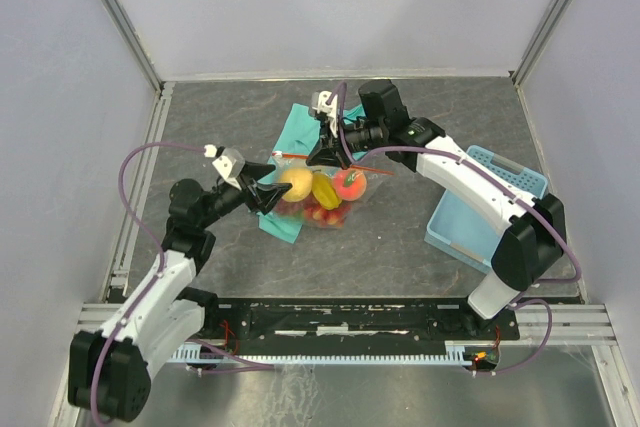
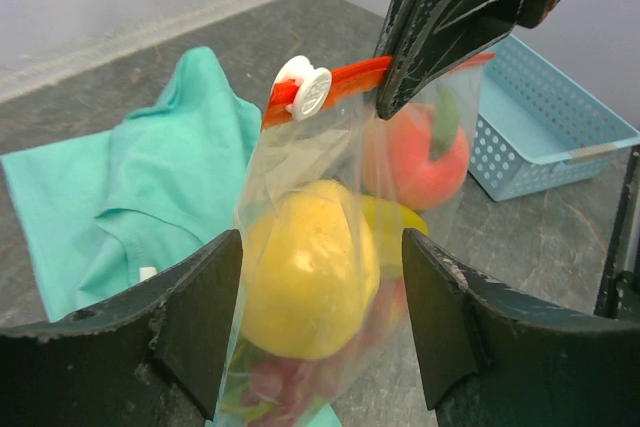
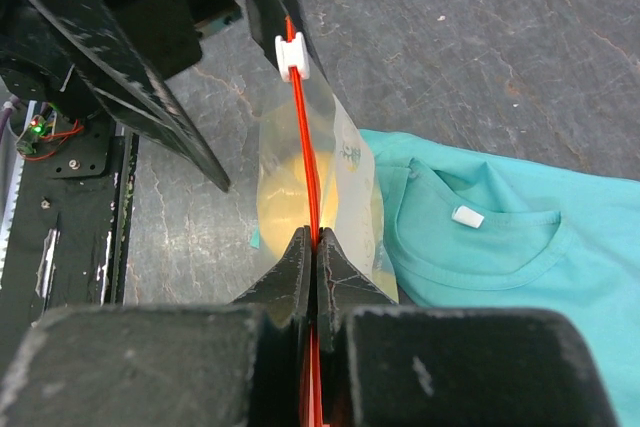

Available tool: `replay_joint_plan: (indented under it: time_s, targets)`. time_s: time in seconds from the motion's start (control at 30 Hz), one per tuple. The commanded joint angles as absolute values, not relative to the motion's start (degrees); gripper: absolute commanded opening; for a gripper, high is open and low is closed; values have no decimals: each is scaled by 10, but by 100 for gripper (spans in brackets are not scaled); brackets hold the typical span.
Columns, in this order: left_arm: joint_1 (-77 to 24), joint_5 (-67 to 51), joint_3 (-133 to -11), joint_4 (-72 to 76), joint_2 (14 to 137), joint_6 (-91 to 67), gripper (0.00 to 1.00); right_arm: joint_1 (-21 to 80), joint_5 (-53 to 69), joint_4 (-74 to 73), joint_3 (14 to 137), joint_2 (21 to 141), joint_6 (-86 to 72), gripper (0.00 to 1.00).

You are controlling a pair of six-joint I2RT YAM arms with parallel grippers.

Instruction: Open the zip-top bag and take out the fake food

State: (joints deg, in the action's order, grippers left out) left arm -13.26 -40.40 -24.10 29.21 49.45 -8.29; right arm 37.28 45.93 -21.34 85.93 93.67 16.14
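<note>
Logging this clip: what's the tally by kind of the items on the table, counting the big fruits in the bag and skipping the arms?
zip-top bag: 1
teal cloth: 1
blue basket: 1
large fruits in the bag: 3 (lemon, second yellow fruit, peach)
small red pieces: too bunched to count
Total counted: 6

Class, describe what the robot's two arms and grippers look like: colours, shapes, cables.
The left arm and right arm have white shells and black joints. The left gripper and right gripper have black wedge-shaped fingers. A purple cable loops along each arm.
</note>
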Motion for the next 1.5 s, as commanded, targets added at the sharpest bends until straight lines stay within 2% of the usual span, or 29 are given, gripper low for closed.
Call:
replay_joint_plan:
  time_s: [0.0, 0.07, 0.2, 0.27, 0.33, 0.4, 0.43, 0.53, 0.6, 0.67, 0.73, 0.93, 1.27, 1.47]
  targets:
    - [-132, -494, -273, 364, 528, -64, 65, 369, 498, -164, 860, 892, 161, 2]
    - [-131, -507, -273, 386, 538, -80, 60, 369, 503, -163, 859, 892, 160, 2]
    - [-132, -505, -276, 398, 553, -95, 37, 369, 510, -161, 856, 898, 155, 2]
    - [-131, -505, -277, 401, 556, -97, 15, 369, 513, -160, 853, 898, 153, 2]
    - [-131, -500, -272, 403, 553, -97, 3, 369, 512, -163, 850, 898, 153, 2]
    - [-131, -492, -265, 407, 546, -98, 3, 369, 508, -165, 848, 895, 153, 4]
    - [-132, -488, -263, 408, 541, -98, 3, 369, 507, -165, 849, 895, 154, 8]
    - [-131, -480, -255, 408, 528, -97, 3, 369, 511, -160, 855, 898, 150, 36]
    - [-132, -479, -254, 408, 524, -97, 3, 375, 513, -154, 870, 904, 140, 49]
    - [-131, -479, -255, 409, 523, -98, 3, 385, 513, -153, 889, 913, 138, 57]
    - [-132, -484, -256, 412, 525, -101, 3, 397, 508, -154, 904, 921, 139, 61]
    - [-131, -495, -259, 421, 533, -114, 3, 427, 491, -167, 947, 950, 149, 62]
    - [-132, -498, -257, 420, 530, -119, 3, 442, 431, -236, 989, 983, 197, 56]
    - [-131, -500, -256, 421, 532, -125, 3, 443, 430, -251, 997, 989, 207, 45]
